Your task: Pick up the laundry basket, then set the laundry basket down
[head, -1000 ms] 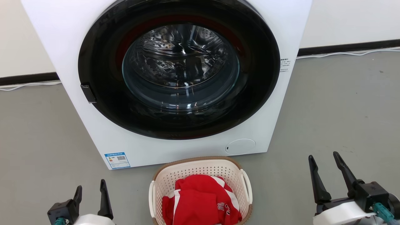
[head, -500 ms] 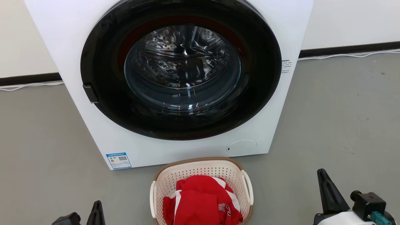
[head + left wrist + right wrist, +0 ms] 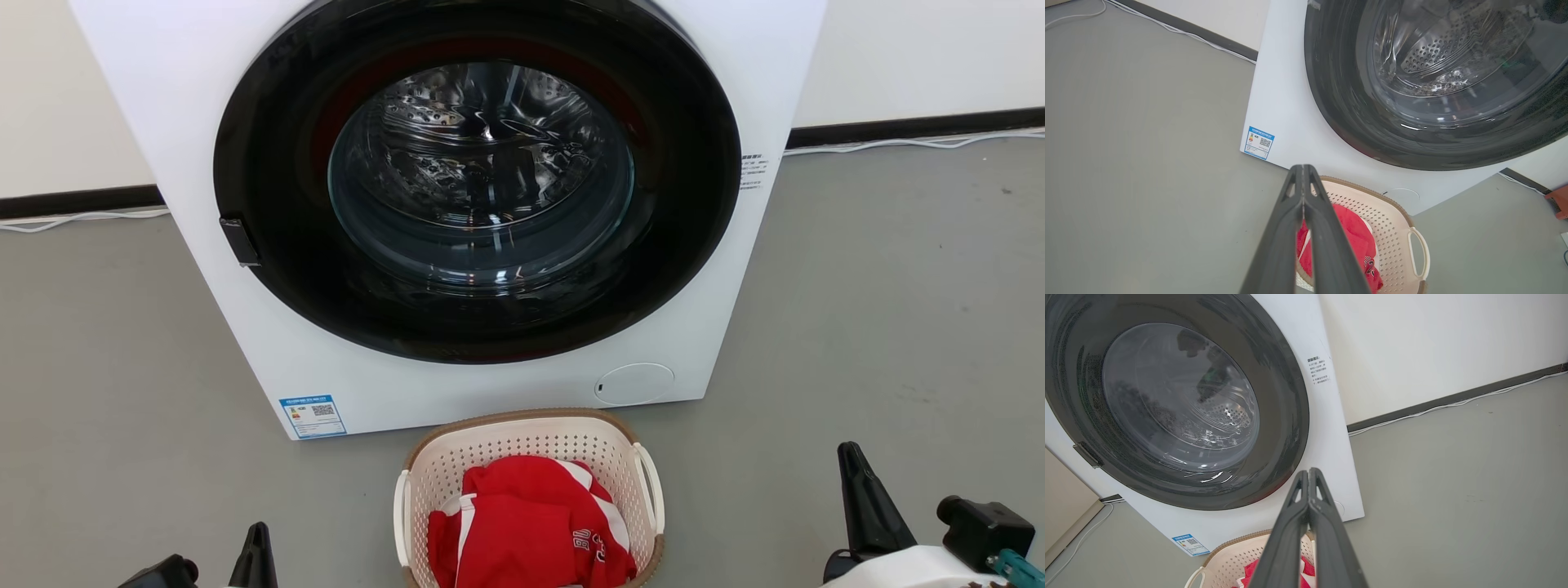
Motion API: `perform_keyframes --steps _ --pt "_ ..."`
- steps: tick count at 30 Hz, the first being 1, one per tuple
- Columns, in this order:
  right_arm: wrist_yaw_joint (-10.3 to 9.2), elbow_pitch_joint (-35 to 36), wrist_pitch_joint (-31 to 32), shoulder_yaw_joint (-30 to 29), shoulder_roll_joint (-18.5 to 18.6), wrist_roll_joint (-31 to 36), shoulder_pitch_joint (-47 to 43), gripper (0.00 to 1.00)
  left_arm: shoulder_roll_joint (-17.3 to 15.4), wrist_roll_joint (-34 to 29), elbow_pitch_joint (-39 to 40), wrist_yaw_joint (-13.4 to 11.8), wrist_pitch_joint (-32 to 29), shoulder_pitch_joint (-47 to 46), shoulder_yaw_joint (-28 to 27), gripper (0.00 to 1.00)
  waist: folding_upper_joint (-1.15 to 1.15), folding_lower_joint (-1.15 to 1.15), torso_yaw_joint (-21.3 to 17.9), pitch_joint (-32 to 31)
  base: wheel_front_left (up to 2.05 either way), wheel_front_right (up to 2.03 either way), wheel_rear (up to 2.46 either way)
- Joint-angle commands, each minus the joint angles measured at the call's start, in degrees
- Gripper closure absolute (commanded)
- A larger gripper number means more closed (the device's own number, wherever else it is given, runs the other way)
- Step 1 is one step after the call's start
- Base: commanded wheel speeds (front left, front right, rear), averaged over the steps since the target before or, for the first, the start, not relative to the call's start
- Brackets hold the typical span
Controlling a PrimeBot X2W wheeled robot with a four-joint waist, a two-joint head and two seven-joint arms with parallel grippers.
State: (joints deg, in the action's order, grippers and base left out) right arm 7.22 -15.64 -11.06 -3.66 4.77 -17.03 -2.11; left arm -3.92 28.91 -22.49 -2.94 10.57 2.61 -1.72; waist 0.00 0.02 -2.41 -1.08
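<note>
At the lower left of the head view sits the left pincer (image 3: 1302, 170); its own wrist view shows the two dark fingers pressed together along their length, drawn narrow and holding nothing; it hangs over the grey floor (image 3: 857, 286), apart from the basket. Right of it stands the white washing machine (image 3: 196, 122), with a blue label (image 3: 313, 416) at its lower left corner and a dark latch (image 3: 239, 241) on the left of the round black door (image 3: 269, 163); the door is closed, and the metal drum shows through its glass; a small round flap (image 3: 634, 383) sits at the lower right of the front panel. The laundry basket (image 3: 522, 441) stands on the floor just before the machine, under the door and between the two pincers, touched by neither; a red garment (image 3: 522, 523) with white stripes lies heaped inside it, and a white loop handle shows on each side. At the lower right is the right pincer (image 3: 1309, 473), its fingers likewise closed against each other and empty. Beyond it a white cable (image 3: 914, 141) runs along the dark baseboard (image 3: 898, 128).
</note>
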Motion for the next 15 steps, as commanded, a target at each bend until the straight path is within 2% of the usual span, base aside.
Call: perform_keyframes --steps 1,15 --pt "0.07 1.5 0.63 -0.27 0.32 -1.92 2.45 1.0 -0.45 1.59 1.74 0.57 -0.18 -2.52 -0.73 1.0 0.0 -0.01 0.03 0.01 0.0 0.0 0.0" --pt "0.1 1.53 3.08 -0.63 0.0 -12.62 3.3 1.0 -0.23 10.61 2.73 2.01 -2.63 -3.42 -1.3 1.0 0.0 -0.01 0.38 0.2 0.0 0.0 0.0"
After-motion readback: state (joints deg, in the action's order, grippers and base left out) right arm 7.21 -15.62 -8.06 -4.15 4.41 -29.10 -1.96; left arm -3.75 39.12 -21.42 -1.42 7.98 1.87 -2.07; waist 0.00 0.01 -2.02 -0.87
